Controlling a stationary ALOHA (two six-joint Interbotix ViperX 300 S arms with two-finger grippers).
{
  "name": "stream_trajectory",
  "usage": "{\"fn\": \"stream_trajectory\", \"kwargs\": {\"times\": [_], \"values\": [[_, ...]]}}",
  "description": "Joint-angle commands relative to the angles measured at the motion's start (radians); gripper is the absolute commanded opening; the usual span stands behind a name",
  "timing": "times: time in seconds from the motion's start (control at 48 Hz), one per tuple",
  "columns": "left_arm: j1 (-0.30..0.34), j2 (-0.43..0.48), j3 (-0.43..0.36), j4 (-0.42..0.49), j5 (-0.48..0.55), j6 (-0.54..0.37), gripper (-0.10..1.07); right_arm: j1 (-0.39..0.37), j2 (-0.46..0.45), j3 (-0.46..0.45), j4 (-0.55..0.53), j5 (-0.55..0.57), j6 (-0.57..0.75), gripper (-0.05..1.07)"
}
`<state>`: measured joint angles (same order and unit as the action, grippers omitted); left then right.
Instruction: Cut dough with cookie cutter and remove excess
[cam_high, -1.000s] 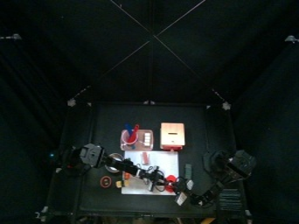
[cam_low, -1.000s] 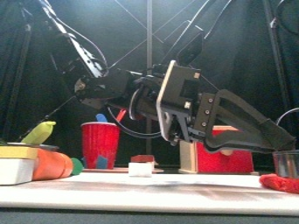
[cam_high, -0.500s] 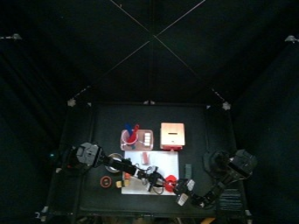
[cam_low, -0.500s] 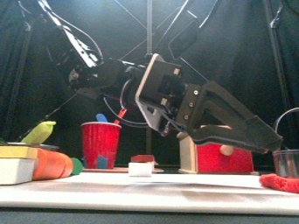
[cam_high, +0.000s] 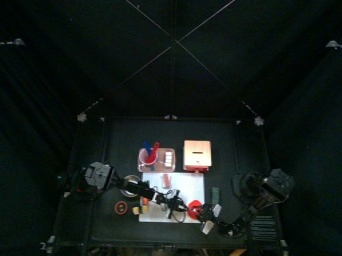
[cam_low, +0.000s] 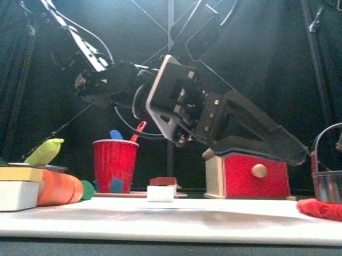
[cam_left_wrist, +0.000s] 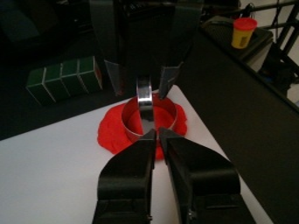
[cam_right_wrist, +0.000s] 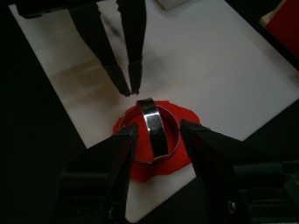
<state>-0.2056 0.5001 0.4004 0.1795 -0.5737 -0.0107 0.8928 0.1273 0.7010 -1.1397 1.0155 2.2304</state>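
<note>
Black curtains are closing in a small black worktop (cam_high: 227, 170), with a white sheet (cam_right_wrist: 222, 61) lying near its front edge. On that sheet the dough (cam_left_wrist: 126, 129) is sitting as a flat, soft-looking red blob with a lumpy rim, directly beneath both pincers. A metal ring cutter (cam_right_wrist: 149, 128), thin-walled and shiny, is sitting flat on the dough, its handle arching up.

Compared with a second ago, both arms are sitting higher in the front view and more of the red box behind them is showing. The left pincer (cam_left_wrist: 156, 140) is narrowing; its jaws are nearly together just short of the cutter's handle, not gripping it. The right pincer (cam_right_wrist: 156, 144) is spread wide, its jaws apart on both sides of the ring without touching it. To my eye this reads as a hand-over or re-grip above the dough, with the cut itself not yet made: the ring is already flat on the dough, so it will need no turning before it can press down.

Beyond the left pincer, a dark green grooved block (cam_left_wrist: 65, 79) is resting on the worktop and a small yellow pot (cam_left_wrist: 243, 33) on a dark surface beyond its edge, well apart from the dough.
</note>
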Motion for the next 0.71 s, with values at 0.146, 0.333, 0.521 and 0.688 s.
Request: {"fn": "stream_trajectory", "kwargs": {"times": [0.146, 0.333, 0.521, 0.688], "values": [[0.005, 0.003, -0.025, -0.005, -0.006, 0.002, 0.44, -0.028, -0.028, -0.029, -0.009, -0.021, -0.002, 0.81], [0.005, 0.021, -0.040, -0.014, -0.006, 0.002, 0.44, -0.037, -0.026, -0.026, -0.009, -0.032, -0.002, 0.81], [0.005, 0.043, -0.055, -0.018, -0.006, 0.002, 0.44, -0.037, -0.025, -0.025, -0.009, -0.032, -0.002, 0.81], [0.005, 0.046, -0.055, -0.025, -0.006, 0.002, 0.44, -0.038, -0.021, -0.023, -0.008, -0.041, -0.002, 0.80]]}}
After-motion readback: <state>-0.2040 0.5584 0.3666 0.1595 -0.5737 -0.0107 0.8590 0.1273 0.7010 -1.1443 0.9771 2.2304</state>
